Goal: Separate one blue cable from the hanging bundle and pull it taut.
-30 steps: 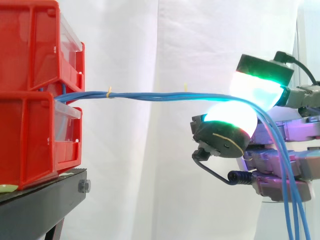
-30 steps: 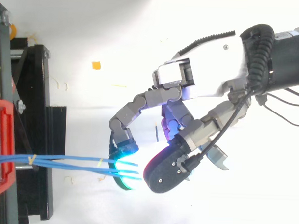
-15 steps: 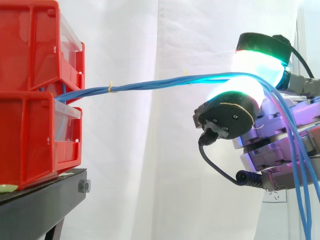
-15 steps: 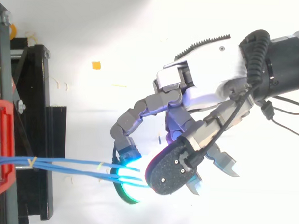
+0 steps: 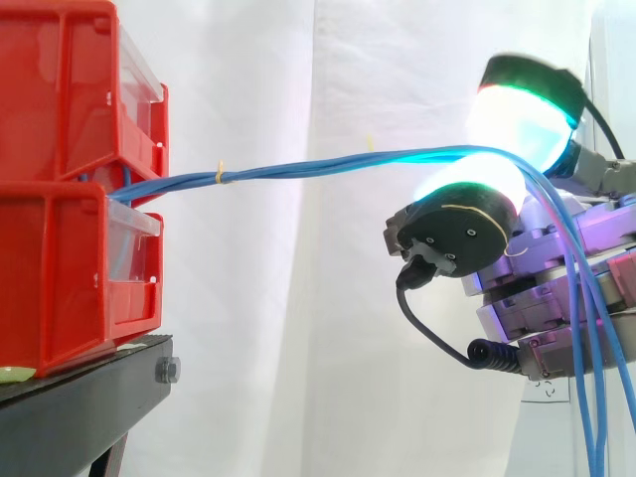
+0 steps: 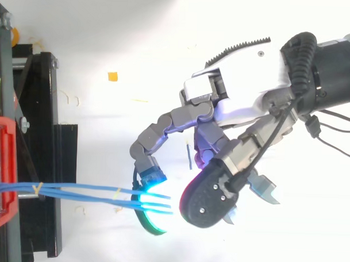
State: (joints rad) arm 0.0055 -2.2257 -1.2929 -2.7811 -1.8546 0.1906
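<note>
Blue cables, several thin, smooth, round strands lying side by side, run from the red bins at the left of the side view to the hand at the right. A small yellow tie binds them just beside the bins.

Compared with a second ago, I see the run climbing toward the upper right instead of lying level, so the hand has lifted. In the last half second the big dark-backed pad has slid a little to the right in the top view.

The hand's fingers are curled around the strands, which pass between two thick rounded pads glowing white and green, then bend over the lower one and fall limp down the right edge.

I judge the span firm, but all the strands are caught together, so no single cable is separated yet.

The bins are hard, glossy plastic boxes, stacked two high, with clear fronts. They sit on a matt black metal bench at lower left. Behind hangs a soft white curtain.
</note>
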